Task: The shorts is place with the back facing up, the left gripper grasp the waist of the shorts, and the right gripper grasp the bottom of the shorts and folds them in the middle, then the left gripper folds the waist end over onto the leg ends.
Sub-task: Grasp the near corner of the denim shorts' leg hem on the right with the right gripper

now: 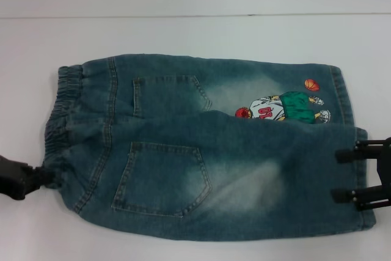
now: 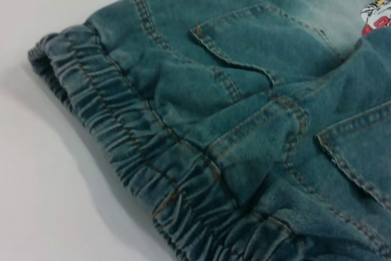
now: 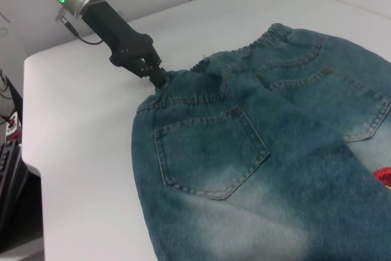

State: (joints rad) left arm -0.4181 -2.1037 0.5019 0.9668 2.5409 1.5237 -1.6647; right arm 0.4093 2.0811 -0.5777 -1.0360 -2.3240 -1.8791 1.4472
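Note:
The blue-green denim shorts (image 1: 201, 145) lie flat, back up, with two patch pockets (image 1: 162, 178) showing. The gathered waist (image 1: 61, 111) is on the left, and the leg hems, the bottom (image 1: 342, 96), are on the right. The near leg overlaps the far leg, partly covering the cartoon print (image 1: 281, 108). My left gripper (image 1: 46, 175) pinches the near corner of the waist, seen also as left gripper (image 3: 160, 77) where the cloth bunches at its tip. My right gripper (image 1: 345, 175) is open, both fingertips over the near leg's hem. The ruffled waist (image 2: 122, 126) fills the left wrist view.
The white table (image 1: 195, 35) spreads all around the shorts. Its left edge (image 3: 27, 169) drops off beyond the left arm, with dark equipment below. A seam line (image 1: 183, 16) runs across the far side.

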